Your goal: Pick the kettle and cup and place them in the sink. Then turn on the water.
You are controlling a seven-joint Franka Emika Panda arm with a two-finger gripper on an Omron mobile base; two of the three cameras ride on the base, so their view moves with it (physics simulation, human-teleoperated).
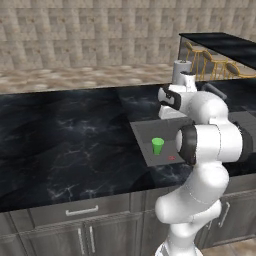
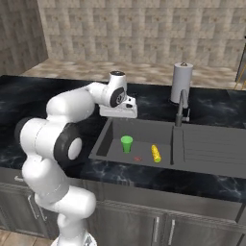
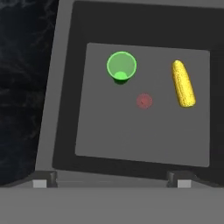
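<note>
The green cup (image 2: 127,143) stands upright on the floor of the grey sink (image 2: 144,130), toward its left side. From above, the cup (image 3: 121,66) shows its open mouth on the sink floor (image 3: 131,140). It is also visible as the cup (image 1: 157,145) in the left base view. My gripper (image 2: 118,111) hangs over the sink's back-left edge, open and holding nothing, clearly above the cup. Its fingertips (image 3: 43,179) stand far apart with nothing between them. The kettle is out of view. No water shows at the faucet (image 2: 180,108).
A yellow corn cob (image 3: 183,83) lies on the sink floor to the right of the cup, with a red drain mark (image 3: 144,101) between them. A ribbed drainboard (image 2: 211,144) lies right of the basin. A paper towel roll (image 2: 181,81) stands behind the faucet.
</note>
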